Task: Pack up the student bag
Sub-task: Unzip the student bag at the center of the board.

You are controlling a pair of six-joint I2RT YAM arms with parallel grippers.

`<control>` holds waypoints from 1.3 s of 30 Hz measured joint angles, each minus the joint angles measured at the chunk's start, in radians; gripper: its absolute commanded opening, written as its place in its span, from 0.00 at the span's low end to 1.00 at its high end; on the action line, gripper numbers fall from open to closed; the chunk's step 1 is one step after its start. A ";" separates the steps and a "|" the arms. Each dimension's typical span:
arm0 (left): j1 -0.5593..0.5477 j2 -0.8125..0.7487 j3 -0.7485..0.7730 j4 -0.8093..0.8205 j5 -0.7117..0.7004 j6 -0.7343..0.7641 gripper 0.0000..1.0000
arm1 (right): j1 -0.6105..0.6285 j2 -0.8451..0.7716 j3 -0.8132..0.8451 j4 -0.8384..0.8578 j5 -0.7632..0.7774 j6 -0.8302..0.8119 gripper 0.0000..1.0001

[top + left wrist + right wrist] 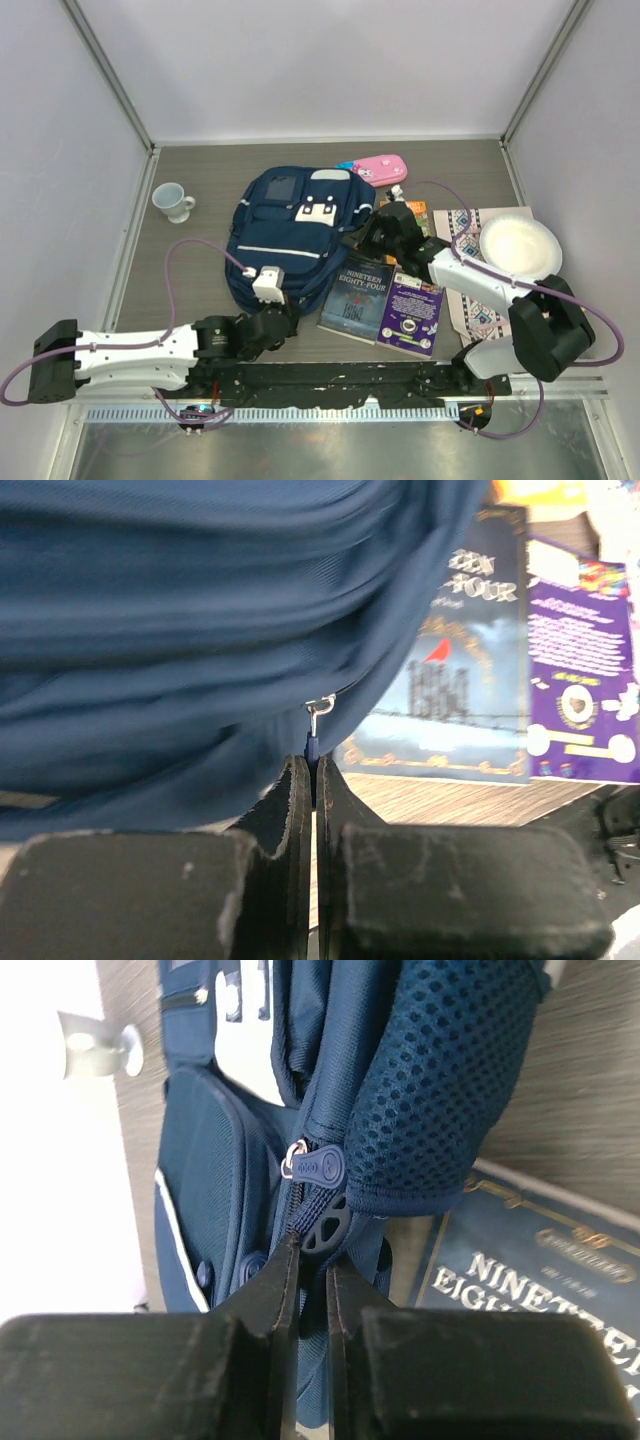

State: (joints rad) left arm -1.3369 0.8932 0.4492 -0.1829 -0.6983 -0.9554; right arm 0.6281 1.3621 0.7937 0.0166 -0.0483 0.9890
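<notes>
The student bag [290,235], navy blue with white trim, lies flat in the middle of the table. At its near edge my left gripper [287,316] is shut on a thin blue zipper pull [313,744] that hangs from a metal ring. The bag's fabric [200,630] fills the left wrist view above the jaws. On the bag's right side, by the mesh shoulder strap [440,1080], my right gripper [360,243] is shut on a dark rubber zipper pull [327,1222], which pokes out above the jaw tips.
Three books lie right of the bag: a dark blue Nineteen Eighty-Four [356,298], a purple one [411,315] and an orange one. A pink pencil case [375,167] sits behind the bag, a white mug [173,202] at the left, and a paper plate [520,247] on a patterned cloth [470,305] at the right.
</notes>
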 measured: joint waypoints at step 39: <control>-0.004 0.238 0.109 0.063 0.060 0.126 0.00 | 0.226 -0.337 -0.388 0.103 -0.012 0.246 0.74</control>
State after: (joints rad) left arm -1.3407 1.1309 0.5587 -0.1196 -0.6384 -0.8291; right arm 0.8543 1.0252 0.4053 0.1196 -0.0605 1.2354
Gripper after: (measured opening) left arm 0.023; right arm 0.739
